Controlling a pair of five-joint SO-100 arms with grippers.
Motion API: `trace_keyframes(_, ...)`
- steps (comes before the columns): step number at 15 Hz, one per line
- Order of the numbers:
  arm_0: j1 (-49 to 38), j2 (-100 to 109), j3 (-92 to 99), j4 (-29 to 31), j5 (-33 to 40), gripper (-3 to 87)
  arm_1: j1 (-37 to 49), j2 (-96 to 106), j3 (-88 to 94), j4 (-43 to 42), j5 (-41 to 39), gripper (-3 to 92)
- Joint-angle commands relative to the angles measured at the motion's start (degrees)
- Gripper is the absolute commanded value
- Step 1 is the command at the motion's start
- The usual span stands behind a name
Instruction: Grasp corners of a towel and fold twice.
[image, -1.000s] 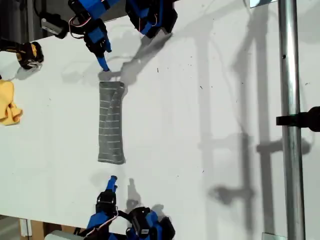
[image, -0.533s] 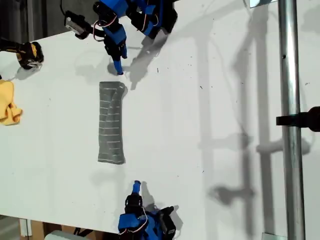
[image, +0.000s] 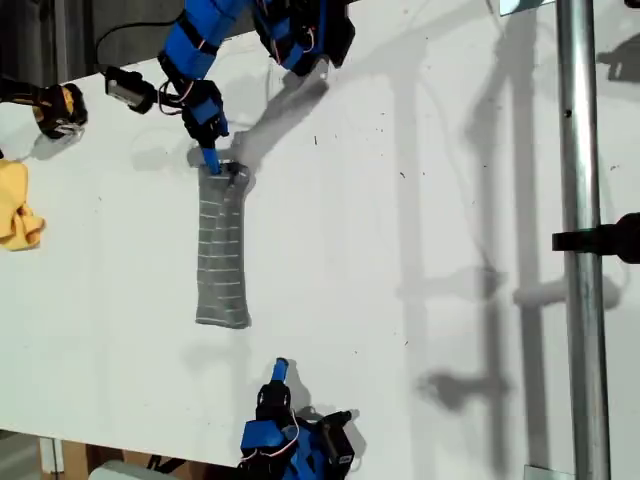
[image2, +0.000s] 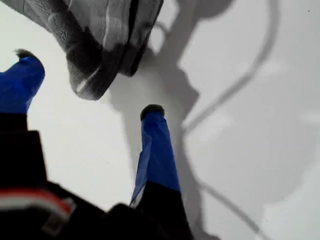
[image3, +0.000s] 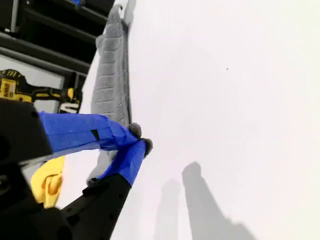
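The grey striped towel (image: 222, 250) lies folded into a narrow strip on the white table (image: 400, 200), running from the exterior view's top toward its bottom. My first gripper (image: 212, 162) stands at the strip's top end, open. Its two blue fingertips (image2: 152, 112) sit just short of the bunched towel end (image2: 100, 35), with nothing clamped. My second gripper (image: 280, 371) rests near the table's bottom edge in the exterior view, to the right of the strip's lower end and apart from it. It is shut (image3: 137, 144) on nothing, and the towel (image3: 112, 75) lies beyond it.
A small yellow cloth (image: 18, 205) lies at the exterior view's left edge, with a yellow and black tool (image: 55, 108) above it. A metal pole (image: 580, 240) carrying a black clamp (image: 605, 240) runs down the exterior view's right side.
My first gripper swung away from the towel, then came back down onto its top end. My second gripper shifted to the exterior view's right and has stayed there.
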Motion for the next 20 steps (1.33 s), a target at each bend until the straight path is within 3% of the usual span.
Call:
trace_keyframes(1, -0.44, 0.26, 0.0, -0.35, 0.0, -1.5, 1.05, -13.8, -12.48, -3.96, -5.01, 41.1)
trace_keyframes(6, -0.62, 0.26, 0.18, 0.18, -0.79, -1.5, -1.23, -37.09, -30.59, -4.39, -7.38, 41.5)
trace_keyframes(11, -1.14, 0.26, 0.35, 0.44, -1.14, -1.5, -4.75, -49.13, -47.29, 2.72, -6.59, 38.0)
trace_keyframes(13, -1.14, 0.26, 0.35, 0.62, -1.32, -1.5, -6.33, -50.27, -50.54, 4.22, -4.48, 12.3)
trace_keyframes(14, -1.14, 0.26, 0.35, 0.7, -1.41, -1.5, -6.5, -50.27, -51.77, 5.45, -4.48, 5.7)
trace_keyframes(20, -1.32, 0.26, 0.44, 0.7, -1.32, -1.5, -6.06, -42.54, -45.62, 7.65, -5.71, -0.1)
